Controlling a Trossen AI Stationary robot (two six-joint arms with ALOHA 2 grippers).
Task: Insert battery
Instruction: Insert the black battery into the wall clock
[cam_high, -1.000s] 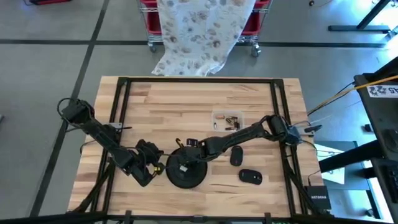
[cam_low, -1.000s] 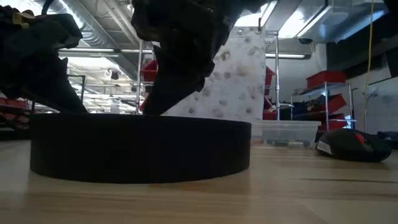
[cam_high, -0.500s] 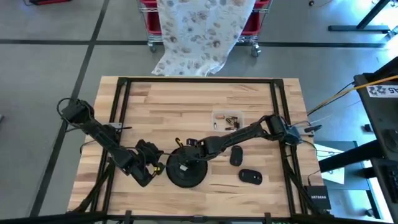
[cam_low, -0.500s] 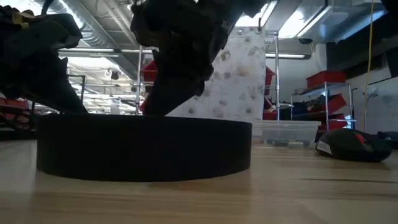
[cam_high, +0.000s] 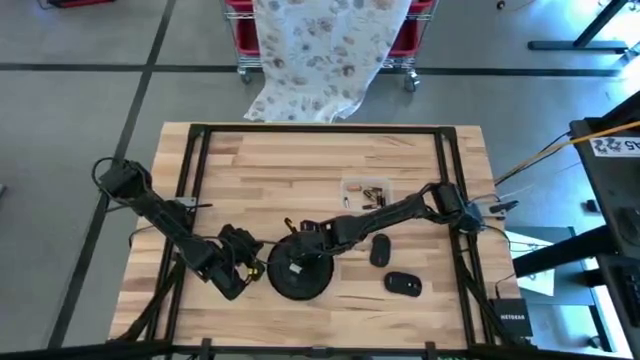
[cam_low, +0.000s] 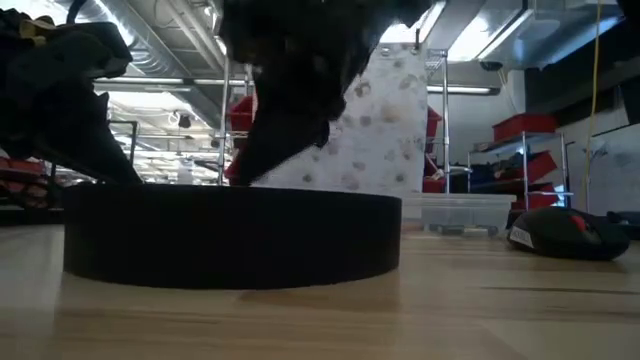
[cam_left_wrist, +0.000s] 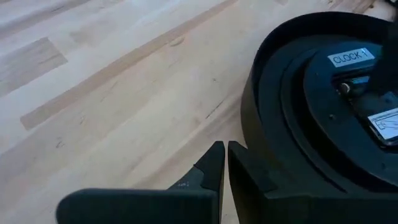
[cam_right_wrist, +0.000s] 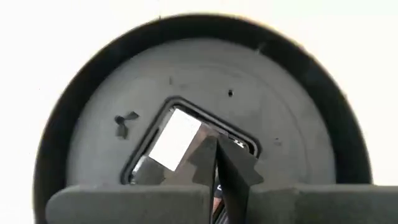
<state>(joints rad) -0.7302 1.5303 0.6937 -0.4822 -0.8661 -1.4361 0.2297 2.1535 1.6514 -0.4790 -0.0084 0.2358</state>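
Observation:
A black round clock (cam_high: 300, 272) lies face down on the wooden table, its back up. My right gripper (cam_right_wrist: 216, 149) is shut and points down into the box-shaped compartment (cam_right_wrist: 177, 140) at the middle of the clock's back. My left gripper (cam_left_wrist: 225, 158) is shut and sits low by the clock's left rim (cam_left_wrist: 258, 130). The right fingers hide part of the inside of the compartment, and the battery does not show there. My right gripper comes from above, slanting in from the table's right. Its shut fingertips (cam_right_wrist: 208, 155) rest in the open compartment beside the white label (cam_right_wrist: 174, 140). What lies under the tips is hidden by the fingers themselves. My left gripper's shut fingers lie close along the clock's outer wall (cam_left_wrist: 249, 146), slanting down toward the table; I cannot tell whether they touch it.
A small clear tray (cam_high: 365, 190) with several small pieces sits behind the clock. Two black mouse-like things (cam_high: 380, 248) (cam_high: 403, 284) lie to the clock's right. Bare wood stretches across the far half of the table.
The clock has shifted a little on the table under my right gripper; in the low view its left edge has drawn inward. My right gripper has stayed shut over the clock's middle, moving only slightly.

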